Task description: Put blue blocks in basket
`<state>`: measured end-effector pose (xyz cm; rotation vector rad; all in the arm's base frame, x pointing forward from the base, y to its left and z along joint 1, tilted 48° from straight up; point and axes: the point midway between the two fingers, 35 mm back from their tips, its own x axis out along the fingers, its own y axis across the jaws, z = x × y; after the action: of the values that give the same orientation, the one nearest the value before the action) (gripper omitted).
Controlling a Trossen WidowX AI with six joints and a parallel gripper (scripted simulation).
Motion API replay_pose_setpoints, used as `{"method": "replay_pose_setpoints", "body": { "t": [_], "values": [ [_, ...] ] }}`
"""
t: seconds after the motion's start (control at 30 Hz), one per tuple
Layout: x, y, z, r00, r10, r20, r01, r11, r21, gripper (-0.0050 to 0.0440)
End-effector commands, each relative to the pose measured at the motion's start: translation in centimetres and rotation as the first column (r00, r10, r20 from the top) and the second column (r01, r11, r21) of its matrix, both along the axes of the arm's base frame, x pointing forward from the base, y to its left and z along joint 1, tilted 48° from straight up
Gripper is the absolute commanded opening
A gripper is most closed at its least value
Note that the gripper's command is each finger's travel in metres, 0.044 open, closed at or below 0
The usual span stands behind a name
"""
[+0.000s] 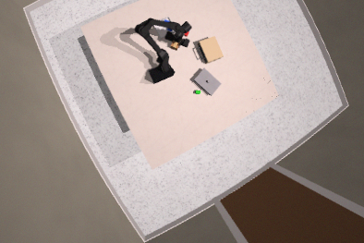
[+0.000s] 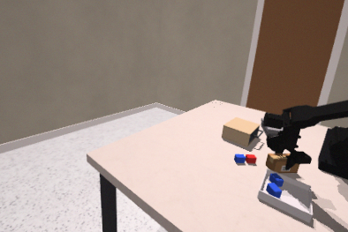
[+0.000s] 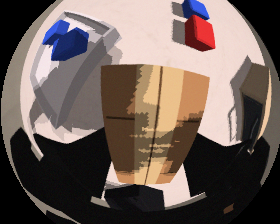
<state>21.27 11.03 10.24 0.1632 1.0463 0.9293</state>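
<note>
My gripper (image 2: 289, 157) (image 1: 179, 43) is shut on a brown basket (image 2: 277, 164) (image 3: 153, 128) (image 1: 175, 45), which is low over or on the table beside a white tray (image 2: 291, 206) (image 3: 50, 91). Two blue blocks (image 2: 276, 179) (image 2: 274, 191) (image 3: 69, 43) lie in that tray. A third blue block (image 2: 239, 158) (image 3: 191, 6) lies on the table touching a red block (image 2: 251, 158) (image 3: 200, 32), just beyond the basket. I cannot tell if the basket's bottom touches the table.
A tan drawer unit (image 2: 240, 130) (image 1: 212, 49) with a wire handle stands behind the blocks. A grey lidded box (image 1: 206, 81) stands nearer the arm's base, with a green block (image 1: 197, 91) beside it. The table's edge is to the left in the exterior view.
</note>
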Motion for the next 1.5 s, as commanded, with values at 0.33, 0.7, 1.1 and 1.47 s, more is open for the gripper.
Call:
{"method": "replay_pose_setpoints", "body": {
  "t": [0.33,0.7,1.1,1.47],
  "values": [
    [0.0,0.0,-0.2,1.000,-0.003,-0.004,0.003,1.000,-0.002,0.0440],
    [-1.1,-4.3,3.8,1.000,-0.003,-0.004,0.003,1.000,-0.002,0.0440],
    [-2.1,-8.5,7.7,1.000,-0.003,-0.004,0.003,1.000,-0.002,0.0440],
    [6.2,-7.4,11.1,1.000,-0.017,-0.019,0.017,1.000,0.001,0.0234]
  ]
}}
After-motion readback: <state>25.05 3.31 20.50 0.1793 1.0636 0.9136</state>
